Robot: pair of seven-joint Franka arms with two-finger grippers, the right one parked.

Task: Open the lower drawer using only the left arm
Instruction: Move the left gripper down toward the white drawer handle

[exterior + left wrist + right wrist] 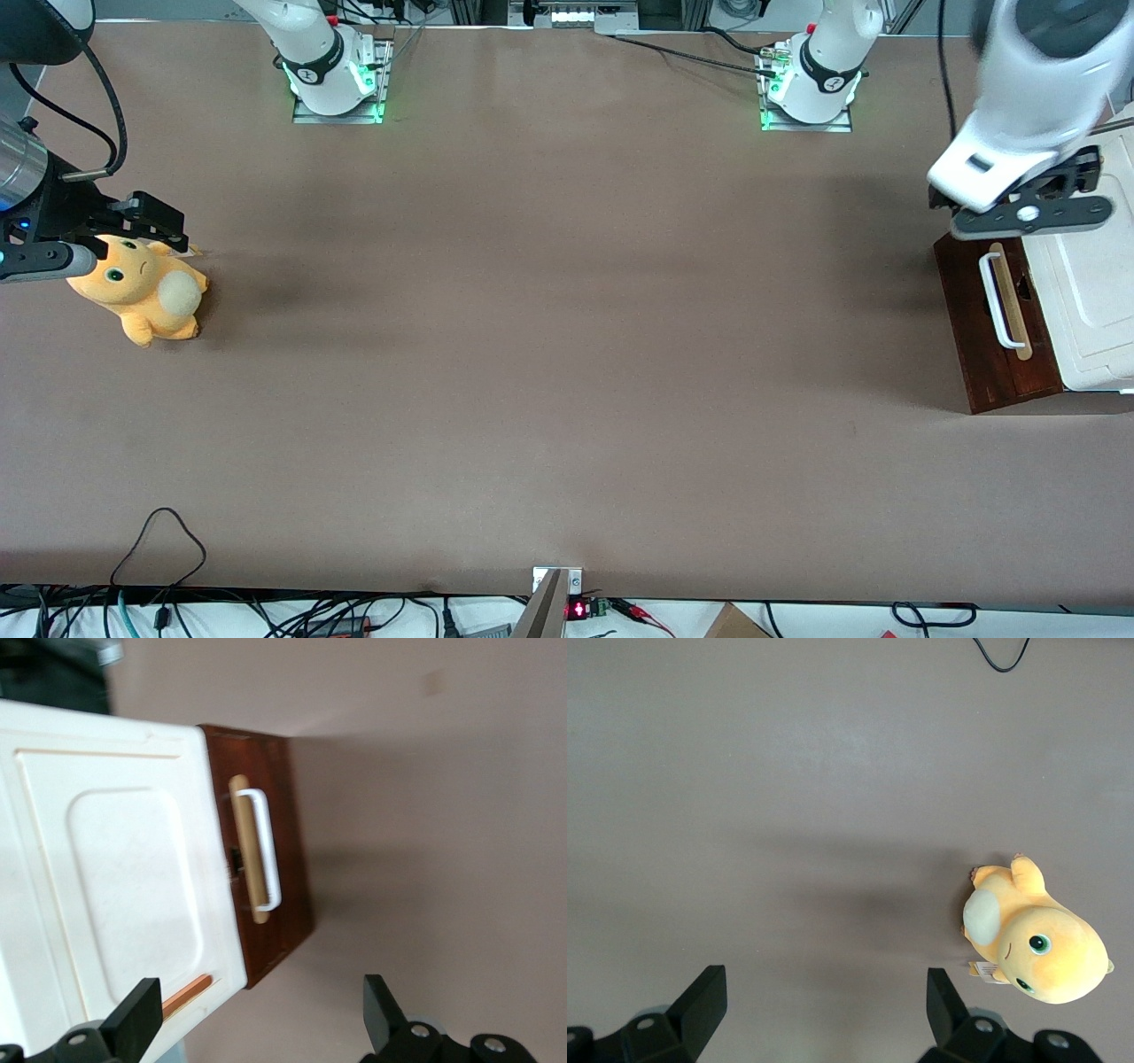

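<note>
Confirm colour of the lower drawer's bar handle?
White, on a pale wood strip; the handle shows best in the left wrist view. Gripper is open above.

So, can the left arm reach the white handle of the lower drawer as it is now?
Probably yes. The gripper hangs open above the cabinet, close to the lower drawer, and nothing lies in front of its white handle.

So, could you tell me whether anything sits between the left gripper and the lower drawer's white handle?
Nothing: in the left wrist view the open gripper hangs above the handle of the lower drawer, apart from it.
</note>
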